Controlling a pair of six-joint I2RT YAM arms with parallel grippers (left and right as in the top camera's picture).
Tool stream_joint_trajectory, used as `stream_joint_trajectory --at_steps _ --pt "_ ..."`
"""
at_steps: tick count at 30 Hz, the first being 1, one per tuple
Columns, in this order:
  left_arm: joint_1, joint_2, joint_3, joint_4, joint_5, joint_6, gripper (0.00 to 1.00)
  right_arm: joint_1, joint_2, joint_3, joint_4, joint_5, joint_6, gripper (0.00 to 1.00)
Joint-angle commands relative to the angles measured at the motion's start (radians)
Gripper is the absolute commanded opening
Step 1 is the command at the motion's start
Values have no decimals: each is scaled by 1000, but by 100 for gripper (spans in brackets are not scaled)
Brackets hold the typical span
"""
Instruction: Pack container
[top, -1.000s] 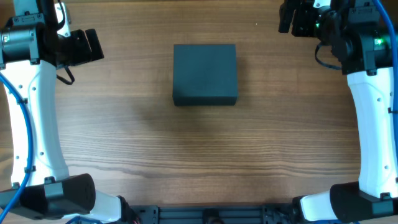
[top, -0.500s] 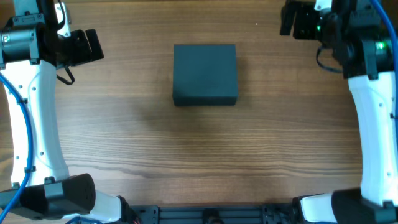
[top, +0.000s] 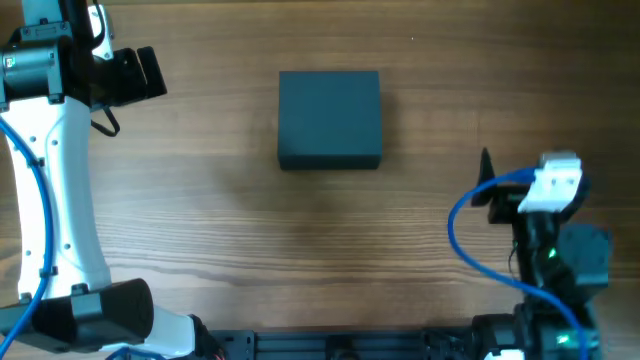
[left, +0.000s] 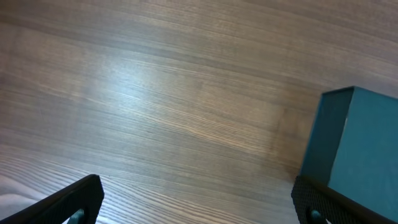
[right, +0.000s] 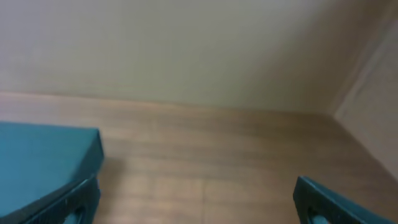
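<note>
The container (top: 329, 118) is not what moved. The right gripper (top: 487, 188) was up in the far corner at one o'clock a second ago, and is now tucked close in at about four o'clock, jaws wide and empty. Farther back, at twelve o'clock, the box sits shut and untouched. Farthest, at ten o'clock, the left gripper (top: 140, 75) hangs wide too. To me it looks like a reset, or packing finished.
</note>
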Motion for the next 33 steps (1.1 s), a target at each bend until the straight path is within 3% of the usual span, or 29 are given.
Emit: stream_joint_trajectory --at_steps 1,12,33 --pt "4 4 8 0 -2 12 100 -31 -150 -155 19 -36 -16 100" --pt "4 4 8 0 -2 12 100 -31 -394 -333 8 -37 69 100" --pt "4 4 8 0 -2 12 100 -41 -393 -378 -6 -55 88 100"
